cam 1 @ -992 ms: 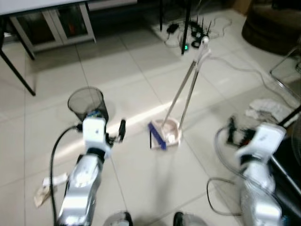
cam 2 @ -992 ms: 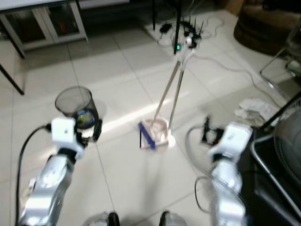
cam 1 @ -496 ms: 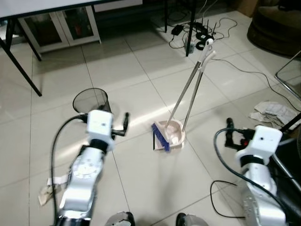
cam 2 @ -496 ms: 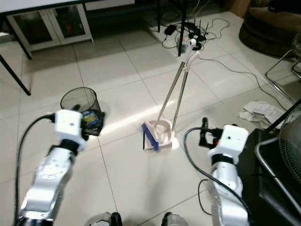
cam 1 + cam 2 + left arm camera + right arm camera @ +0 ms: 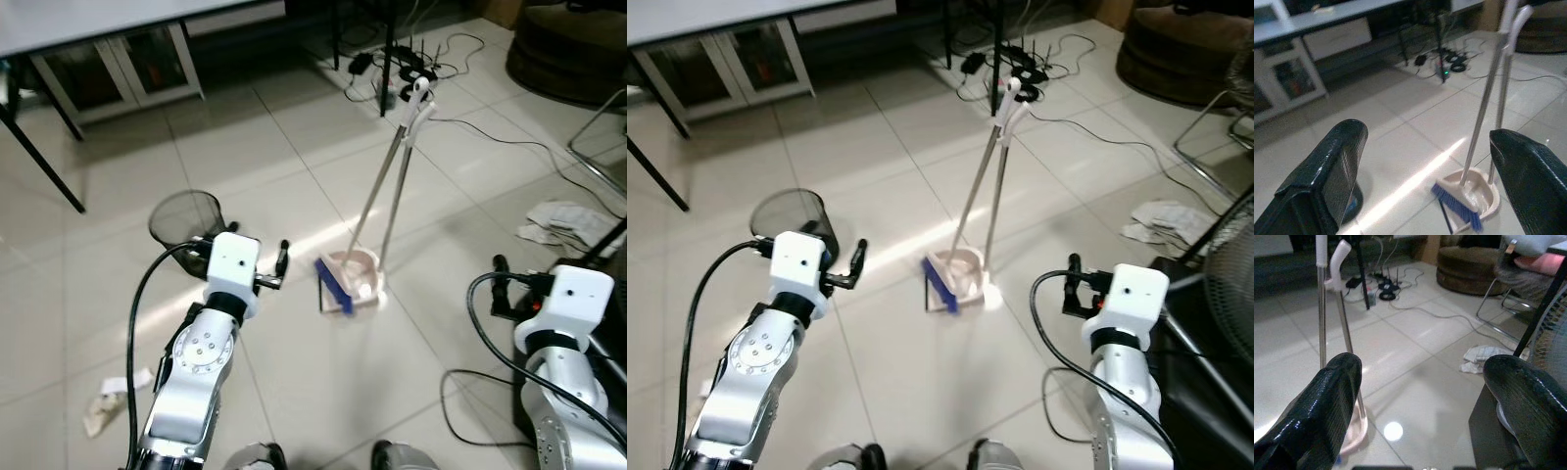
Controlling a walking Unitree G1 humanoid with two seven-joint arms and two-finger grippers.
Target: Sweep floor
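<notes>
On the robot's far left, a scrap of paper litter (image 5: 101,409) lies on the tiled floor (image 5: 294,166), behind and outside the left gripper (image 5: 281,264). A black mesh bin (image 5: 184,220) stands just beside that gripper, on its outer side. The left gripper is raised at mid-height with its 2 fingers spread wide and holding nothing; in its wrist view the broom (image 5: 1484,115) and dustpan (image 5: 1474,196) sit framed between the fingers, ahead and slightly inward.

The broom and dustpan stand upright together, their 2 handles leaning against each other, the blue bristles (image 5: 331,285) resting in the pink pan. They stand between the 2 grippers, forward of both and apart from each.

The right gripper (image 5: 500,284) is also wide open and empty, with the handles ahead on its inner side and a crumpled cloth (image 5: 562,219) ahead on its outer side.

The step in hand looks like the approach to fetch the broom; no sweeping has begun. The next move likely calls for closing in and gripping 1 handle partway up.
</notes>
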